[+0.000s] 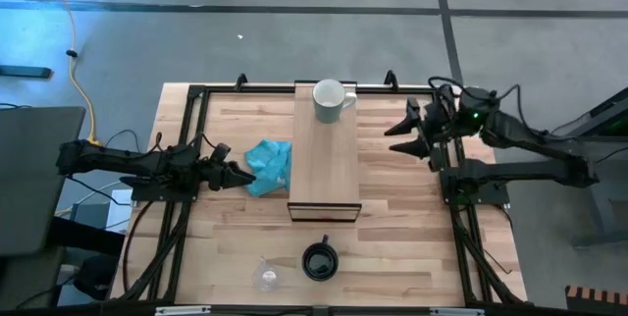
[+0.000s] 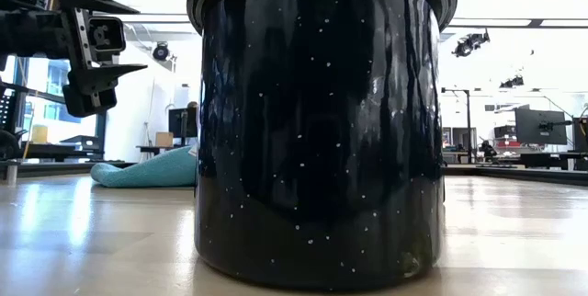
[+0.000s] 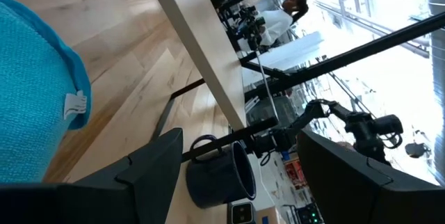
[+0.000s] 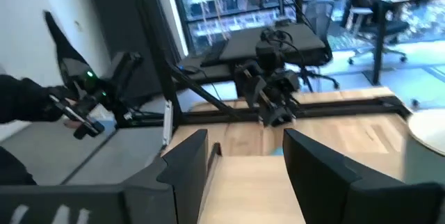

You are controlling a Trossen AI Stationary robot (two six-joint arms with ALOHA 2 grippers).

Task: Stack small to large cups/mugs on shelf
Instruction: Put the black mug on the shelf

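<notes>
From above, the white mug (image 1: 331, 100) already stands upright at the 12 o'clock end of the shelf (image 1: 325, 159), its handle pointing toward 3 o'clock. The black mug (image 1: 319, 260) sits on the worktop (image 1: 412, 228) at 6 o'clock, just off the shelf's dark front edge, and the small glass cup (image 1: 266, 276) stands just beside it toward 9 o'clock. The left tool (image 1: 238, 173) hovers at 9 o'clock with its fingers spread and holding nothing, close to the teal cloth (image 1: 269, 165); the right tool (image 1: 404, 130) is moving at 2 o'clock, also parted and empty. The black mug looks like speckled enamel: stiff, moderately light, glossy and so probably slippery on its round wall. I would judge the rim, one finger inside and one outside, to be the surest hold, away from the handle, which seems to sit around 12 o'clock. The glass cup is likely the lightest and the most fragile, smooth and hard to see; a gentle pinch over its rim should suit, and it wants a soft set-down inside the black mug.
</notes>
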